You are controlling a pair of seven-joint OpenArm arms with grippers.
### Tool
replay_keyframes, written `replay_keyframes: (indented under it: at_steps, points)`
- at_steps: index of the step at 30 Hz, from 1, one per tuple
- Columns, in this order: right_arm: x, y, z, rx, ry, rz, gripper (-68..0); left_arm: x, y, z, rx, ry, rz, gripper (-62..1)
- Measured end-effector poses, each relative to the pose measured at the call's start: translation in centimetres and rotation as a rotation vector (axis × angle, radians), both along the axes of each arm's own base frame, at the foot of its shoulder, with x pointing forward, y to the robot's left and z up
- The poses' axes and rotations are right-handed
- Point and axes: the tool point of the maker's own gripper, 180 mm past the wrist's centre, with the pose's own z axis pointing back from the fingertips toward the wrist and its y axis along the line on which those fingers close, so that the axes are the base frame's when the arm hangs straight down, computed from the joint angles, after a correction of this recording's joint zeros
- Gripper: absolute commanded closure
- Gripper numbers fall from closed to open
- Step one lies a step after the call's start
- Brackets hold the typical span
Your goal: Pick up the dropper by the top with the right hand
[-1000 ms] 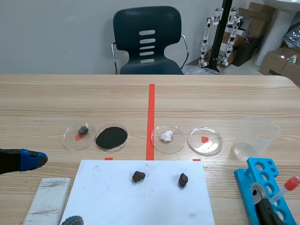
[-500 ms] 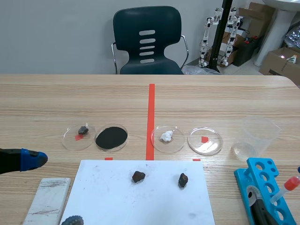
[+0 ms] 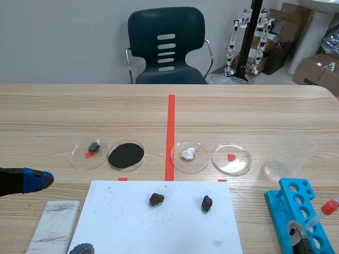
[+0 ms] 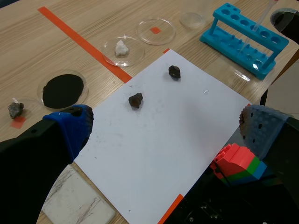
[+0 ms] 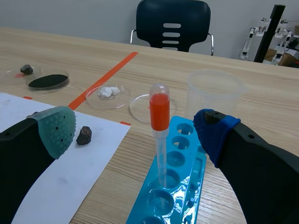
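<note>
The dropper (image 5: 160,122), a clear tube with an orange-red bulb on top, stands upright in a hole of the blue tube rack (image 5: 184,189). My right gripper (image 5: 135,133) is open, one finger on each side of the dropper and a little short of it, touching nothing. In the scene view the dropper (image 3: 322,212) leans in the rack (image 3: 290,203) at the near right. My left gripper (image 4: 166,130) is open and holds nothing above the white paper (image 4: 154,135); it shows at the near left (image 3: 33,180).
A clear plastic beaker (image 3: 290,153) stands just beyond the rack. Several petri dishes (image 3: 231,159) line the middle of the table. Two dark rocks (image 3: 155,199) lie on the paper (image 3: 159,227). A white block (image 3: 53,225) lies at the near left.
In the scene view my right gripper has drawn back toward the near edge, so less of it shows beside the rack. The dropper and the left arm have not moved.
</note>
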Motion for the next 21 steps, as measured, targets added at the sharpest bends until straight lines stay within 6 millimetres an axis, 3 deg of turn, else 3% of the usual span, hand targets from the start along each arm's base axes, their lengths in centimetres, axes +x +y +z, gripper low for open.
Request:
replay_keyframes:
  at_steps: [11,21]
  points:
    - [0.2,-1.2,0.3,-0.056,-0.023,-0.041,-46.7,0.0,0.0,0.0,0.0,0.0,0.0,-62.3]
    - [0.3,-0.8,0.2,-0.071,-0.022,-0.02,-46.7,0.0,0.0,0.0,0.0,0.0,0.0,-62.3]
